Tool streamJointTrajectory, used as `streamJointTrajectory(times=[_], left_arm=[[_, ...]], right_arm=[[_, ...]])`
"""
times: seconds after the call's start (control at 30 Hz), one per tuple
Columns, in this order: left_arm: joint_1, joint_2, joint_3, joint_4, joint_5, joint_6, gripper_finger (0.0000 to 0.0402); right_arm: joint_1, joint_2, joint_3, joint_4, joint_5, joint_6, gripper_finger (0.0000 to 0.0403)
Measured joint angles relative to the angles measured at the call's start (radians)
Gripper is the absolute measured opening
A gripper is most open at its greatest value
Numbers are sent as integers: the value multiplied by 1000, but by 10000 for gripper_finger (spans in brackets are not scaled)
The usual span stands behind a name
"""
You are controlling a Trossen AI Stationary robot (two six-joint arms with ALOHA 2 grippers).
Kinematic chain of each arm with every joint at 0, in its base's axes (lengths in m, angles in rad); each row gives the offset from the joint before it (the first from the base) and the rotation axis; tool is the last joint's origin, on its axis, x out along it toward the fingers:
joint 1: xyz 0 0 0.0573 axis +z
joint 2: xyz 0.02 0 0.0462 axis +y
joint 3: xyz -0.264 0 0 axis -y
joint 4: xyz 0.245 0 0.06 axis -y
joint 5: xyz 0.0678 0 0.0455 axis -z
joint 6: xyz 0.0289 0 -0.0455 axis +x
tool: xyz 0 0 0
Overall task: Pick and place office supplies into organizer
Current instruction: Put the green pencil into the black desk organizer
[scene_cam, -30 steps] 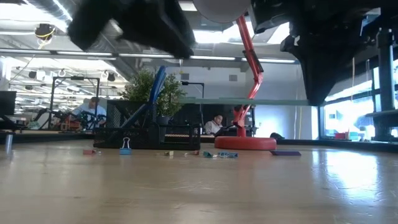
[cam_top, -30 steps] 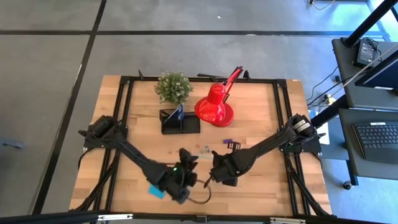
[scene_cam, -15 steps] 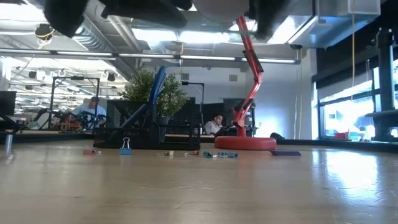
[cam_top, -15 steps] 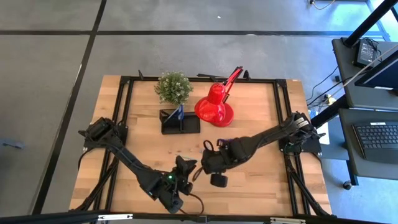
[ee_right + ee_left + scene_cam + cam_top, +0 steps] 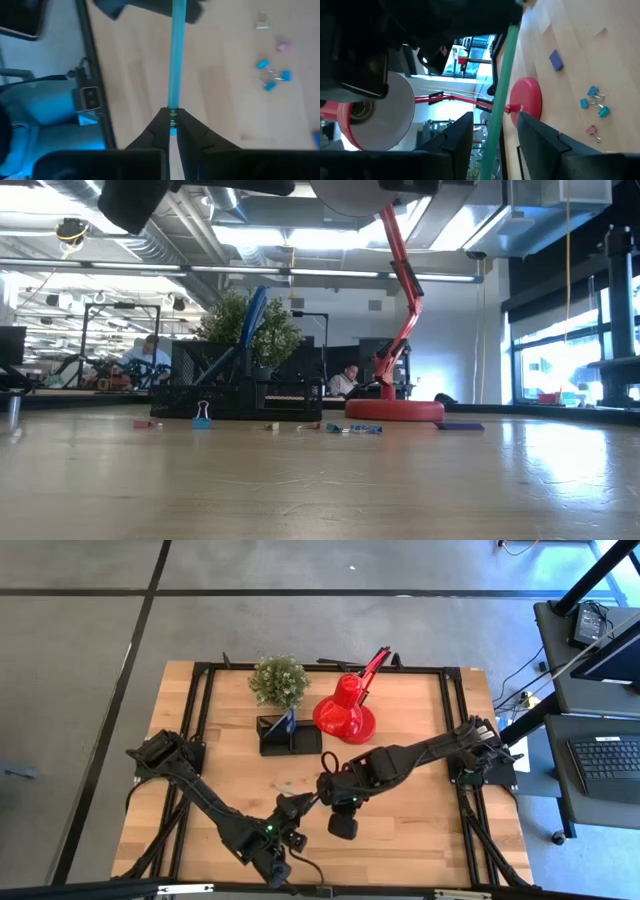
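Above the table's near-middle, the right gripper (image 5: 171, 131) is clamped on one end of a thin green pencil (image 5: 176, 60); the left gripper (image 5: 492, 131) sits around its other end with fingers (image 5: 457, 137) apart, not pinching. Beyond both grippers, toward the far edge, the small black compartment organizer (image 5: 290, 735) sits in front of a green potted plant (image 5: 278, 679) and left of a red desk lamp (image 5: 345, 712). Tiny blue clips (image 5: 594, 102) lie loose on the wooden table (image 5: 420, 820) below the left gripper
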Motion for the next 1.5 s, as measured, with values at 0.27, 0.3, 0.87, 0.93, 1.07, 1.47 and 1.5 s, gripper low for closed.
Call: streamJointTrajectory(times=[0.27, 0.3, 0.87, 0.93, 1.07, 1.47, 1.5], left_arm=[[-1, 0, 0, 0, -1, -2, 133], [-1, 0, 0, 0, -1, -3, 127], [-1, 1, 0, -1, 22, -1, 16], [-2, 1, 0, -2, 22, -2, 15], [-1, 1, 0, 4, 60, -6, 16], [2, -2, 0, 5, 171, -99, 14], [4, -2, 0, 5, 187, -122, 14]], right_arm=[[0, 0, 0, 32, -28, 23, 21], [0, 0, 0, 32, -28, 23, 21], [1, 0, 0, 30, -30, -13, 21], [1, 0, 0, 30, -30, -29, 21], [1, 0, 0, 28, -46, -70, 27], [0, 0, 0, -27, -59, -186, 174], [-2, 0, 0, -53, -34, -199, 185]])
